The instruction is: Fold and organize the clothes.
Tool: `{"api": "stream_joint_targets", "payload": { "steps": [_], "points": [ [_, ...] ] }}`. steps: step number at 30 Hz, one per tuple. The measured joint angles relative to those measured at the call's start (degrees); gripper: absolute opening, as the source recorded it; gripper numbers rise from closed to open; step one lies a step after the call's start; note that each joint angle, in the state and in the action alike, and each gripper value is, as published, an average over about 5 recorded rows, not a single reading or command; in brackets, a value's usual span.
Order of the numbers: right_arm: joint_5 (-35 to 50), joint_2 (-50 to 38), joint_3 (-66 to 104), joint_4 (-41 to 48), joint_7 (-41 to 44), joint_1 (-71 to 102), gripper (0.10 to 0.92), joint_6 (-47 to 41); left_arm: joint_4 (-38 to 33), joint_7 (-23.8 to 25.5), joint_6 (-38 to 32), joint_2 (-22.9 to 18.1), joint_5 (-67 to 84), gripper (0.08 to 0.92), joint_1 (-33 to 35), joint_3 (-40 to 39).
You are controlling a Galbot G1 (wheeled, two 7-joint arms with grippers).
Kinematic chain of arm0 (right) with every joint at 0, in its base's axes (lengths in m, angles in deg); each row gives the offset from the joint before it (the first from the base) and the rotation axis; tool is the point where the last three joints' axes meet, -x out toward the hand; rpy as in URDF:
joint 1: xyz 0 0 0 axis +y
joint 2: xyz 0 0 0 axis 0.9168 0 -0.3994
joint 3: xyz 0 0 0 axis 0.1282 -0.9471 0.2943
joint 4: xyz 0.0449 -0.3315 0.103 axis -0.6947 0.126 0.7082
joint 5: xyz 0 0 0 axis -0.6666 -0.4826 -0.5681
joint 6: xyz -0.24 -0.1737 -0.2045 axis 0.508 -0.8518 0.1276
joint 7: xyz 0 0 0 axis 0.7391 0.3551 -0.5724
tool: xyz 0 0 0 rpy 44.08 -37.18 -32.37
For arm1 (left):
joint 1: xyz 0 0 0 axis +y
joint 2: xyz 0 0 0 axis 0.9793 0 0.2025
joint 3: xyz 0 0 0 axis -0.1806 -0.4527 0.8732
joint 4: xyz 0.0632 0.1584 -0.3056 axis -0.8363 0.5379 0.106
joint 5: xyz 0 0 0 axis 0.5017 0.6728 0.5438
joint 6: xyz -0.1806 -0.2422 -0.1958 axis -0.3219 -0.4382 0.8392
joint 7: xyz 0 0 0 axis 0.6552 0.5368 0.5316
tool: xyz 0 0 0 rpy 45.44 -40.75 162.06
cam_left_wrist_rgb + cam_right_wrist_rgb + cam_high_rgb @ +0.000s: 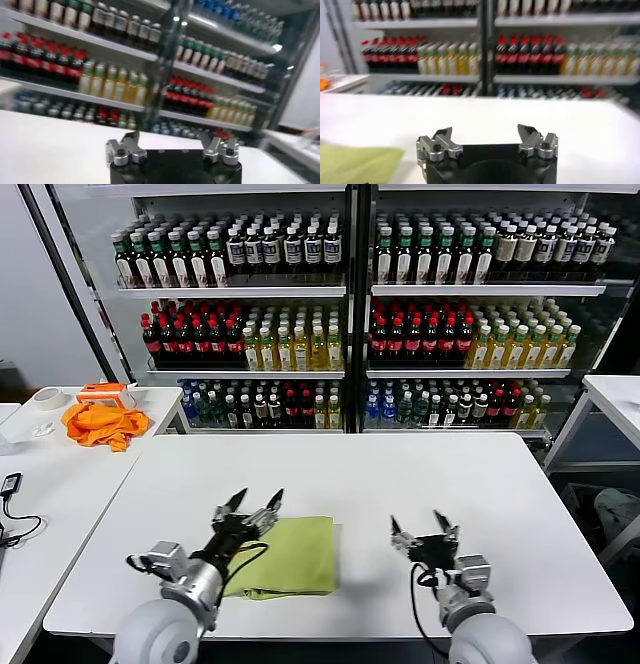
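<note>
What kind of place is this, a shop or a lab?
Probably a lab or demo room dressed like a shop. Glass-fronted shelves packed with bottled drinks line the back, while plain white tables fill the front; one table holds a folded green T-shirt.

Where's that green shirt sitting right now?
In the head view the lime-green T-shirt lies folded on the white table's near edge, left of centre, beside the open left gripper; the open right gripper is off to its right.
</note>
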Motion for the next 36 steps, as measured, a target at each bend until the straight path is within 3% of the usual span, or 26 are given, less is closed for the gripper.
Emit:
{"api": "stream_joint_targets", "payload": {
  "steps": [4,19,36],
  "points": [
    [1.79,1.15,-4.35,2.05,-0.16,-2.01,0.823,-1.17,-0.15,0.6,-1.03,0.75,-1.64,0.819,2.04,2.69],
    [5.91,5.18,-15.81,10.73,-0.79,-8.22,0.815,-3.12,-0.2,1.55,-2.61,0.2,-6.77,0.822,5.65,6.83],
    [10.83,6.99,-17.88,15.47,-1.07,-11.8,0.351,-3.07,0.46,1.15,-2.62,-0.84,-9.37,0.823,6.13,7.13]
  ]
}}
